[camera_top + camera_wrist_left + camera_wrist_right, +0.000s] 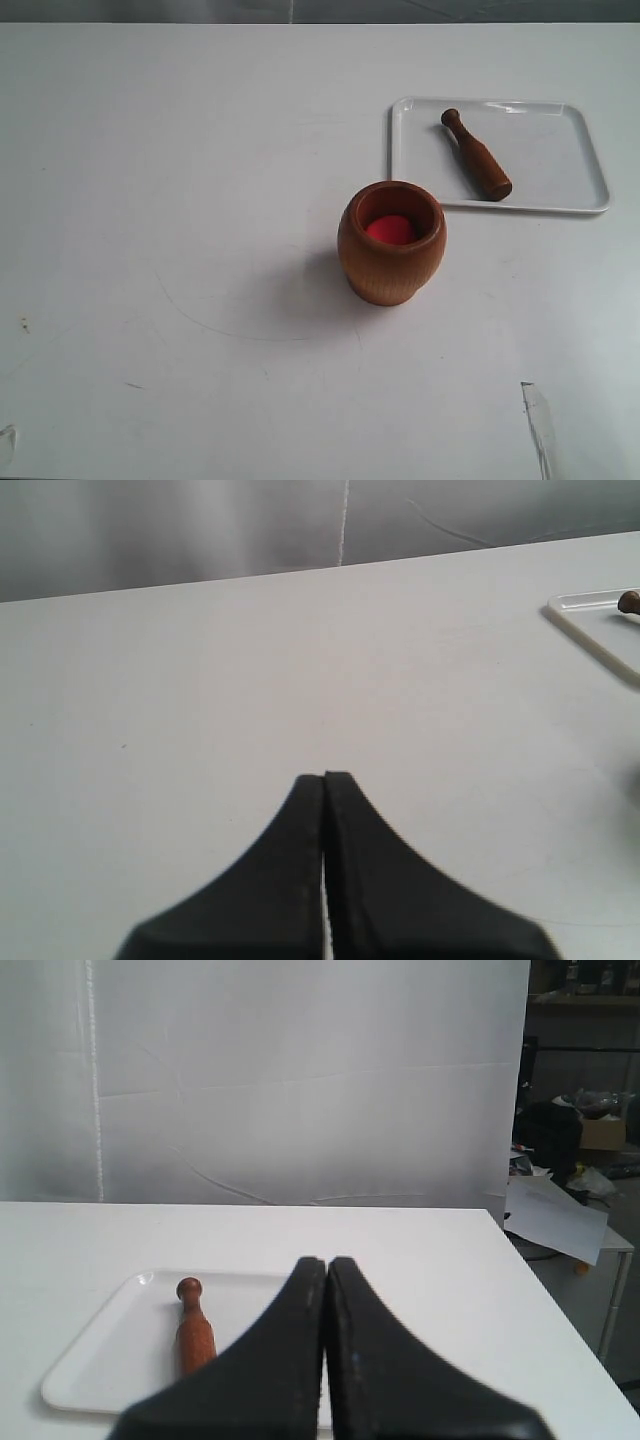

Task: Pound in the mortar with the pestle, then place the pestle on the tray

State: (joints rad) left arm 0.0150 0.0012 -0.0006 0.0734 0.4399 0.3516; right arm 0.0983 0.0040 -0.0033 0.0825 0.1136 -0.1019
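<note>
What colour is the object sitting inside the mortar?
The object is bright red, inside the brown wooden mortar; the exterior view shows it best.

Pestle (477, 155) flat on tray (560, 203); mortar (391, 243) upright nearby.

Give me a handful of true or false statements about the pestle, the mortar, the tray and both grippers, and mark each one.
1. The pestle lies on the tray. True.
2. The mortar stands on the tray. False: it stands upright on the table, off the tray.
3. A red rounded object sits inside the mortar. True.
4. The right gripper holds the pestle. False: its jaws are shut on nothing, and the pestle lies free on the tray.
5. The left gripper has its jaws wide open. False: they are shut together.
</note>
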